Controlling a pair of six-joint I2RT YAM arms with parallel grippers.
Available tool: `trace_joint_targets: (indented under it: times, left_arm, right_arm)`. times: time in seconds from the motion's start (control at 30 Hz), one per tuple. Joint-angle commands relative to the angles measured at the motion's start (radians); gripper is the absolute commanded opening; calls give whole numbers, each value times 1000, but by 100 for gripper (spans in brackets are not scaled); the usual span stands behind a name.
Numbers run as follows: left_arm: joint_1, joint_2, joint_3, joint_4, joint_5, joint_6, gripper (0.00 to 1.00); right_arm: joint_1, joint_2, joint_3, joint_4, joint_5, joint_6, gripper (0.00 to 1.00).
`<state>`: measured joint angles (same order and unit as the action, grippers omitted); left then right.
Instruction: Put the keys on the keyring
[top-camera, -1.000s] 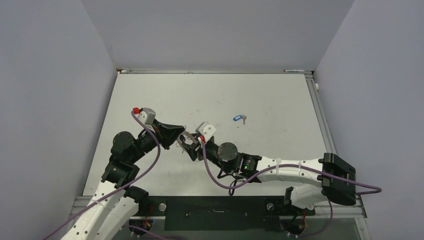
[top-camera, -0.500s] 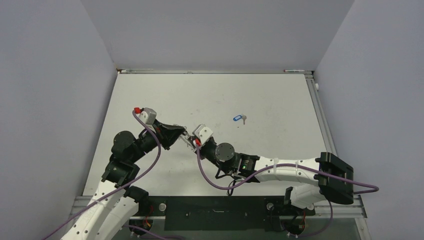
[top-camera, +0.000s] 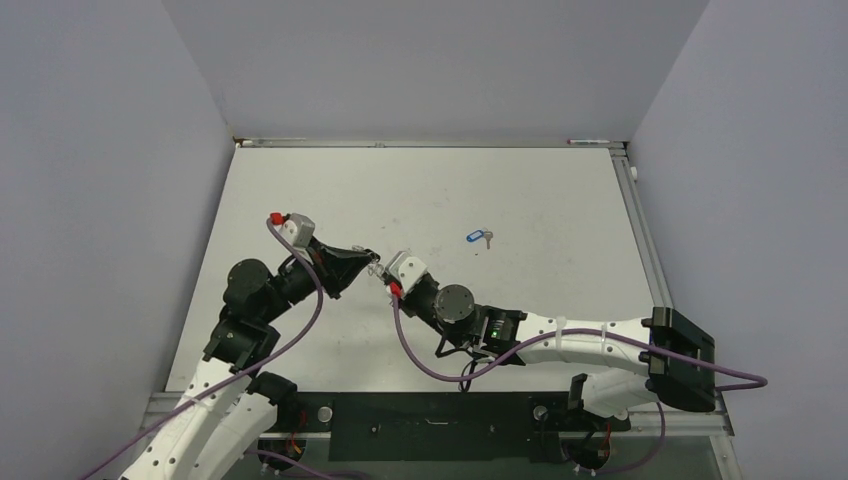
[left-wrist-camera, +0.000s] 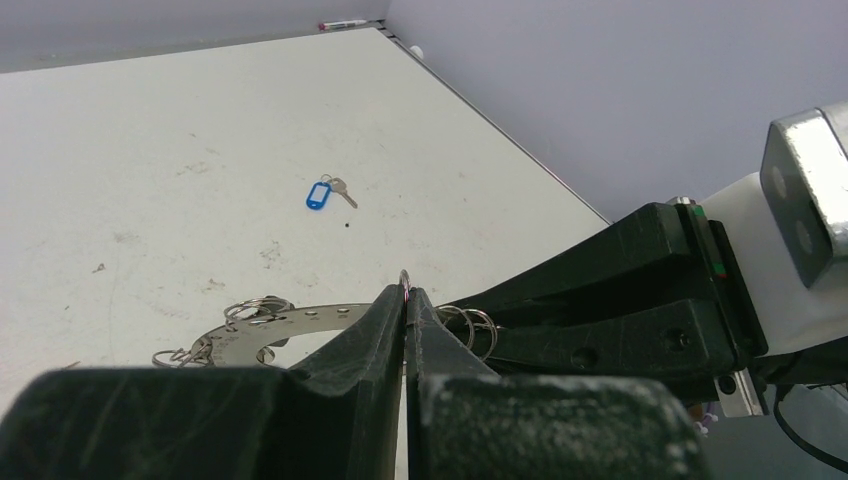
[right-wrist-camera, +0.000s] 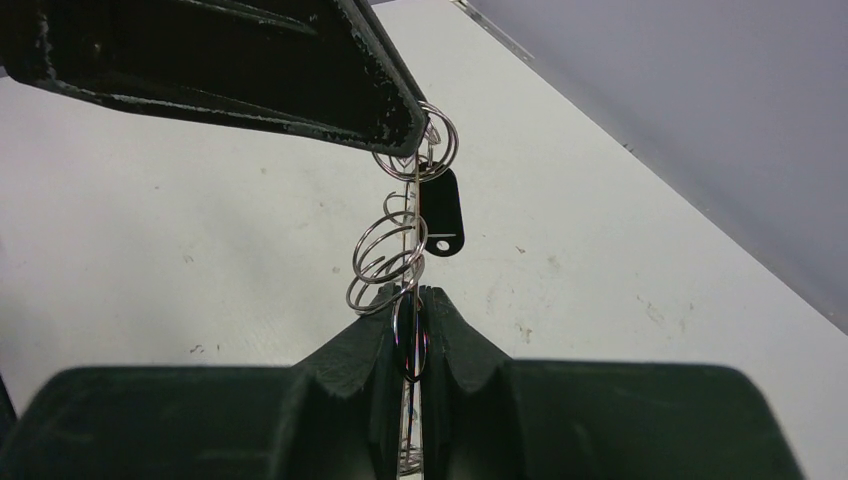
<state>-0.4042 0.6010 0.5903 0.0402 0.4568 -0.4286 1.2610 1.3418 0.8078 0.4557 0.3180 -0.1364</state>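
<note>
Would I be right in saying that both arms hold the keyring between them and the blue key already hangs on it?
Not quite: the blue key lies on the table, apart from the keyring, as the top view shows. The rest stands.

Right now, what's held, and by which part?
The keyring, pinched at opposite edges: left gripper on one side, right gripper on the other.
</note>
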Motion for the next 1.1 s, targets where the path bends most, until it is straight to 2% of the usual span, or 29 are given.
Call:
trace_joint_targets:
  times: [0.0, 0.33, 0.43, 0.57, 0.8, 0.93, 1.07]
  left_arm:
    - [4, 15, 48, -3, 31, 17, 0]
    - [1, 72, 76, -39, 75, 23, 0]
    - [2, 87, 91, -95, 66, 26, 0]
    - [1, 124, 117, -147, 53, 45, 0]
    - [1, 170, 144, -208, 34, 67, 0]
    - [-15, 194, 165, -256, 18, 86, 0]
    - [-57, 208, 193, -315, -21, 113, 0]
  right_arm:
    - [-1, -38, 53, 23, 30, -41, 5]
    - [-1, -26, 77, -64, 42, -84, 5]
    - [-1, -15, 87, -90, 46, -73, 6]
    - [-1, -20, 80, -110, 38, -62, 16]
    - [-3, -69, 55, -168, -25, -46, 43]
    - [-54, -138, 1, -168, -119, 7, 48]
    - [-206, -236, -74, -131, -372, 96, 48]
